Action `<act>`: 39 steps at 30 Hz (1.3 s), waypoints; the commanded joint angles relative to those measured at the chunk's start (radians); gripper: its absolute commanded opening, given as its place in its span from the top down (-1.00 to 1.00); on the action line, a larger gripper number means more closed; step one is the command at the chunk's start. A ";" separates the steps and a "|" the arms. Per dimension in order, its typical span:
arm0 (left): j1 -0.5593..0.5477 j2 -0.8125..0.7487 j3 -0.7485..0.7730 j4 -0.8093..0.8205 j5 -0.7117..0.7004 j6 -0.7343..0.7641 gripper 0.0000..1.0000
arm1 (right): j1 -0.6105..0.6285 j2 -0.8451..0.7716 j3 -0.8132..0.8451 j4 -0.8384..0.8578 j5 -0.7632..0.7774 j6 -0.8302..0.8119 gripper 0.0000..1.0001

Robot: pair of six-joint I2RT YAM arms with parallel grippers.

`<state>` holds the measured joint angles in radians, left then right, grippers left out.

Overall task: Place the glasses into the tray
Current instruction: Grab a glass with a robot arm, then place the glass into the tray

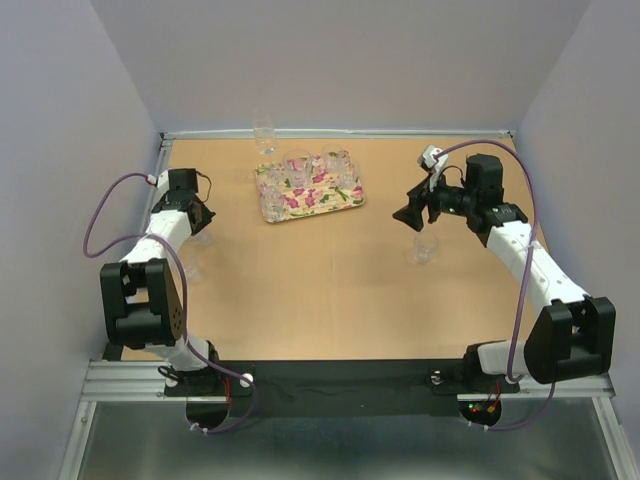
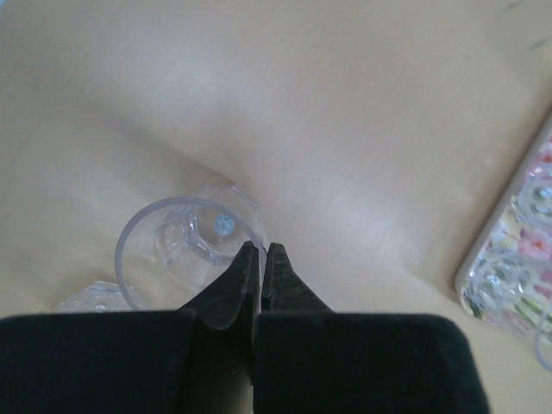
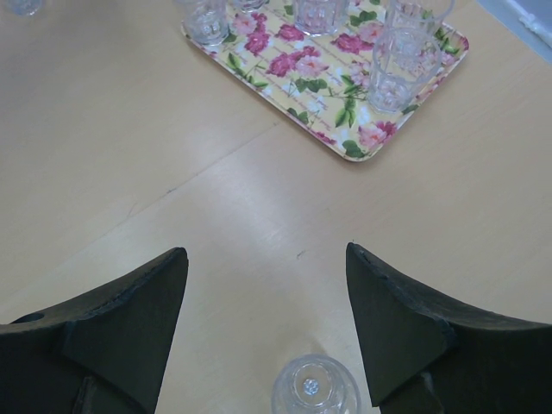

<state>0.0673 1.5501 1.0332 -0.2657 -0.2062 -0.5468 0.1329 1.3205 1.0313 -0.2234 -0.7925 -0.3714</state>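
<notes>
The left gripper (image 2: 263,257) is at the left side of the wooden table (image 1: 330,310), and its two black fingers are pressed together on the rim of a clear tumbler (image 2: 177,246). One fingertip sits just inside the wall and the other just outside, so the glass wall is clamped between them. This clear tumbler stands upright on the table, well apart from the tray. A second tumbler (image 2: 90,297) is just beside it, only partly in the left wrist view. The floral tray (image 1: 318,203), cream with pink flowers and green leaves, lies near the back of the table between the two arms. Several glasses (image 3: 397,60) stand upright on it, most of them toward its far side. A far tumbler (image 1: 264,135) stands off the tray, near the back edge of the table and just behind the tray's left corner. The right gripper (image 3: 266,252) hangs over the right side of the table with its fingers spread wide and nothing between them. A lone tumbler (image 3: 315,388) stands upright on the wood below it, near the gripper but not touched, and well apart from the tray.
</notes>
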 commanded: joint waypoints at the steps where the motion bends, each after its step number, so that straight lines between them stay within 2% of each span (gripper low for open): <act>1: 0.002 -0.110 -0.070 0.103 0.172 0.117 1.00 | -0.012 -0.033 -0.017 0.038 0.004 -0.014 -0.58; 2: 0.002 -0.126 -0.085 0.124 0.201 0.136 1.00 | -0.012 -0.033 -0.017 0.038 0.001 -0.015 -0.58; 3: 0.002 -0.158 -0.102 0.163 0.290 0.171 1.00 | -0.012 -0.030 -0.017 0.039 0.001 -0.017 -0.58; 9: -0.003 -0.245 -0.171 0.237 0.480 0.254 1.00 | -0.013 -0.027 -0.019 0.038 0.007 -0.017 -0.58; 18: -0.064 -0.381 -0.191 0.284 0.570 0.363 1.00 | -0.022 -0.024 -0.020 0.038 0.015 -0.021 -0.58; 23: -0.159 -0.410 -0.180 0.295 0.582 0.393 1.00 | -0.030 -0.026 -0.020 0.038 0.015 -0.021 -0.58; 28: -0.273 -0.424 -0.147 0.295 0.527 0.429 1.00 | -0.033 -0.027 -0.019 0.038 0.013 -0.021 -0.58; 39: -0.411 -0.406 -0.044 0.292 0.492 0.484 1.00 | -0.035 -0.030 -0.020 0.038 0.009 -0.024 -0.58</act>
<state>-0.3096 1.1610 0.9150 -0.0216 0.2977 -0.1066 0.1047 1.3167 1.0313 -0.2234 -0.7811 -0.3790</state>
